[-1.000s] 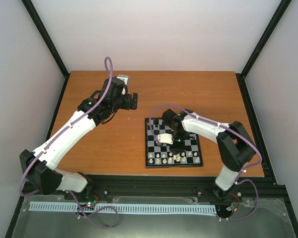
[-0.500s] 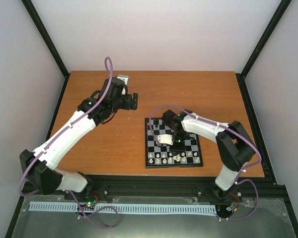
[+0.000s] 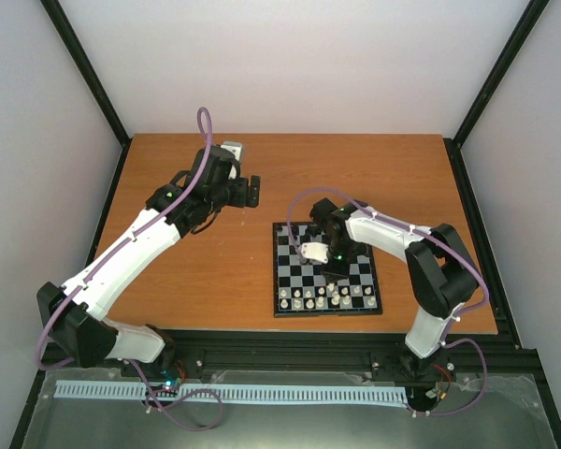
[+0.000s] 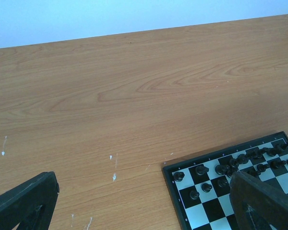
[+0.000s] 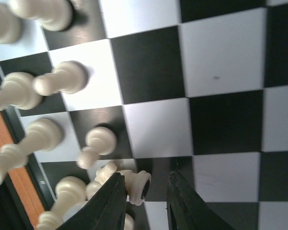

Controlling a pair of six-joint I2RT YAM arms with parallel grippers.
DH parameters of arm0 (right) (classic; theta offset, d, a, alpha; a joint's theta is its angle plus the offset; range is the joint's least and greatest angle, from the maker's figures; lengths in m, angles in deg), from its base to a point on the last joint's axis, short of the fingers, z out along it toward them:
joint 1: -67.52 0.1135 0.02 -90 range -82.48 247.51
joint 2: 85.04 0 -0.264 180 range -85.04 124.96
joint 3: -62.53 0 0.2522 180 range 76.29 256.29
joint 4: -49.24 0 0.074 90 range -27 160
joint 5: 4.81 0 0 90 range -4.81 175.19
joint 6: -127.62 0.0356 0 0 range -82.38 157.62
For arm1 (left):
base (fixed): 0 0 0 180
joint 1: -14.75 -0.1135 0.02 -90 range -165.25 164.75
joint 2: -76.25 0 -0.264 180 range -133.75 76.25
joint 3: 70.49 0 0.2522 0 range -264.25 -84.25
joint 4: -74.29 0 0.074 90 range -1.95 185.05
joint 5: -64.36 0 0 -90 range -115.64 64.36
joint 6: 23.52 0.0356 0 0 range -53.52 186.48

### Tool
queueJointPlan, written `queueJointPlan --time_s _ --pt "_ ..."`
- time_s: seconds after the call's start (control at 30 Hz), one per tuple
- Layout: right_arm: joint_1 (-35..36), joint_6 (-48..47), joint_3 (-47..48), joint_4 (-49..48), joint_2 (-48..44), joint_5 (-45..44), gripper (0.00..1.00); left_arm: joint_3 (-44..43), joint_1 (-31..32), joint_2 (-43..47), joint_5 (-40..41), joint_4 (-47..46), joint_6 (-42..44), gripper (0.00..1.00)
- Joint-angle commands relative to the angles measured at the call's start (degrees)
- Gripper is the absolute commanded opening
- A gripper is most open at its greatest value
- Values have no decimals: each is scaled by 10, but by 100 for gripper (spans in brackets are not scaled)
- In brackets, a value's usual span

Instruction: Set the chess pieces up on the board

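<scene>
At the 6 o'clock edge of the board (image 3: pixel 294 276), among the cream chess pieces (image 3: pixel 327 297), one toppled piece (image 5: pixel 137 184) lies flat, with its base toward 3 o'clock in the right wrist view. The right hand (image 5: pixel 145 179) straddles it, parted and clamping nothing. Expect it to be light, rigid and slick, so pinch its waist. The left hand (image 4: pixel 141 191) is spread wide and empty.

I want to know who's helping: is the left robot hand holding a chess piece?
No, the left gripper is open over the wooden table beside the board, with nothing between its fingers.
</scene>
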Motion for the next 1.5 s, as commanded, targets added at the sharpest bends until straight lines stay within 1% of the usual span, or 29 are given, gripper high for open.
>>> queueJointPlan --time_s 0.0,0.17,0.37,0.5,0.57,0.7,0.8,0.9,1.0,1.1,1.17,1.23,1.47 --pt "-32 14 21 -18 20 -13 23 -5 -3 0 -3 -5 8 100" --pt "-68 29 39 -17 35 2 23 -5 -2 -1 -3 -5 8 100" --pt "-109 42 57 -8 43 33 26 -5 -2 -1 -4 -6 8 100" --pt "-118 22 61 10 38 56 29 -5 -2 -1 -6 -6 8 100" --pt "-118 -5 58 21 29 67 30 -5 -2 -1 -8 -5 7 100" --pt "-118 -38 56 26 7 37 31 -5 -2 -1 -8 -5 7 100" --pt "-118 -97 53 42 -15 47 34 -4 -2 -1 -10 -5 7 100" --pt "-118 -158 33 24 -47 33 37 -5 -2 -1 -12 -5 7 100" --pt "-118 -220 -1 -28 -80 3 38 -4 -3 -2 -13 -6 7 100" --pt "-119 -321 -51 -81 -132 5 40 -5 -3 -5 -16 -6 7 100" --pt "-116 -407 -87 -116 -163 10 42 -5 -2 -6 -17 -6 7 100" --pt "-108 -455 -106 -135 -176 1 42 -5 -2 -6 -17 -6 7 100" --pt "-85 -481 -84 -130 -126 -36 41 -5 -2 -9 -15 -5 9 100"
